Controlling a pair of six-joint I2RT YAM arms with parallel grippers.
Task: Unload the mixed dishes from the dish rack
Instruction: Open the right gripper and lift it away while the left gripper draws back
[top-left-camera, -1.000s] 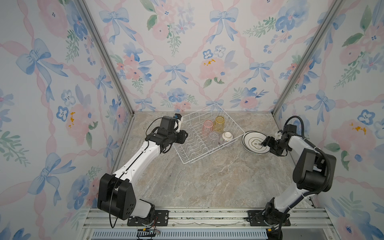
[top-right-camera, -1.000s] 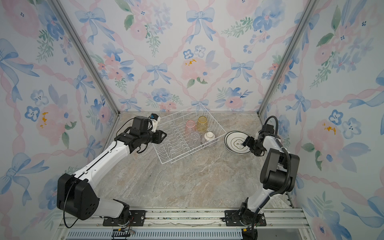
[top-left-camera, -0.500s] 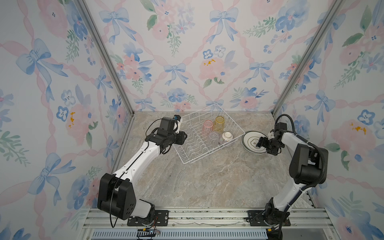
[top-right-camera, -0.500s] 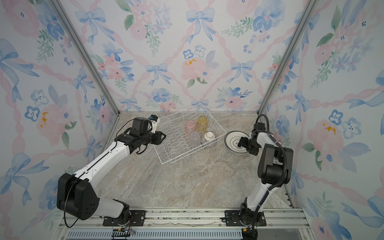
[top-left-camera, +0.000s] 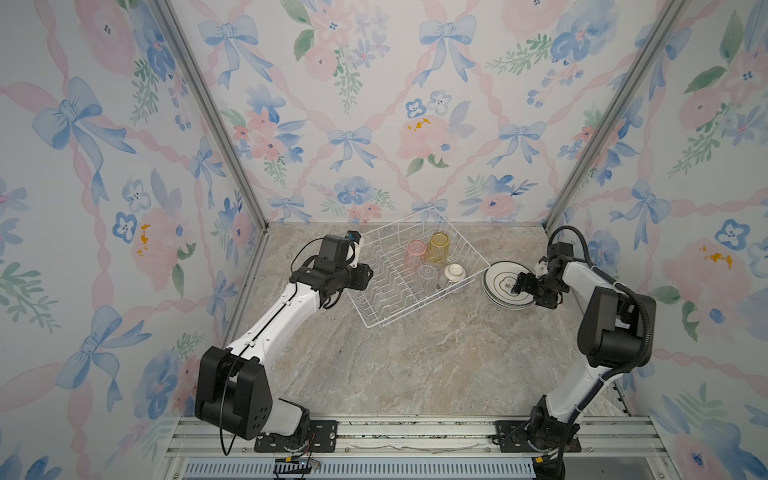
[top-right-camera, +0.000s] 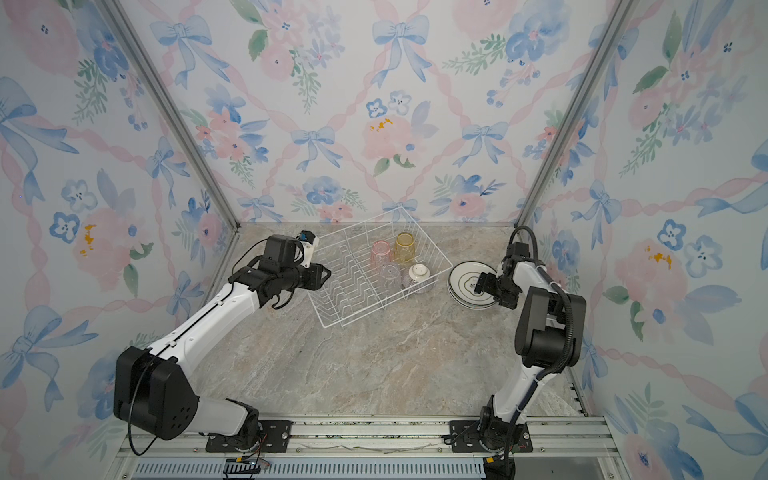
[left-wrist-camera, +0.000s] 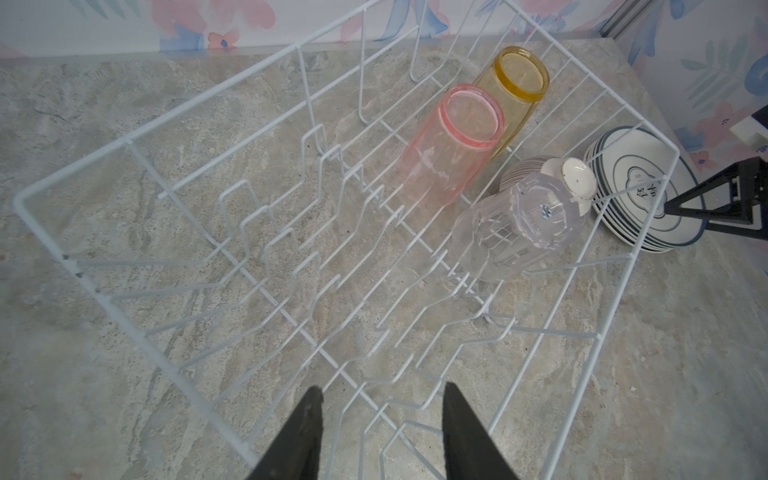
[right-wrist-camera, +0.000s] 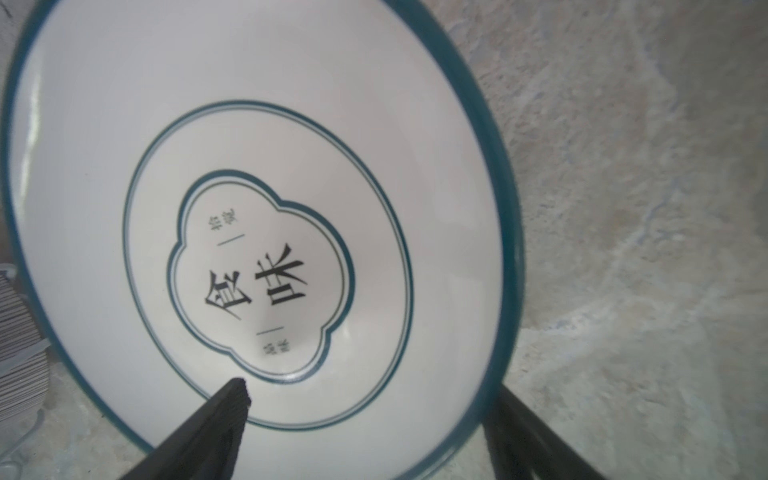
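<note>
The white wire dish rack (top-left-camera: 368, 326) (top-right-camera: 328, 326) (left-wrist-camera: 124, 141) sits askew at the back of the table. Upside down in it are a pink tumbler (top-left-camera: 415, 253) (left-wrist-camera: 449, 145), a yellow tumbler (top-left-camera: 439, 246) (left-wrist-camera: 515, 83), a clear tumbler (top-left-camera: 427, 274) (left-wrist-camera: 523, 224) and a striped bowl (top-left-camera: 453, 275) (left-wrist-camera: 569, 178). Its plate dividers hold nothing. Right of the rack lies a stack of dark-rimmed plates (top-left-camera: 500, 282) (top-right-camera: 465, 282) (right-wrist-camera: 249, 166). My right gripper (top-left-camera: 525, 291) (right-wrist-camera: 370, 390) is open, one finger over the top plate and the other outside its rim. My left gripper (top-left-camera: 365, 278) (left-wrist-camera: 380, 390) is open over the rack's left corner.
The marble table (top-left-camera: 415, 374) is boxed in by floral walls at the back and both sides. The plate stack lies close to the right wall. Both arm bases stand on the rail at the front edge.
My right gripper's jaws have spread wider around the top plate's rim, and that arm shifted slightly. The left arm and the rack have not moved.
</note>
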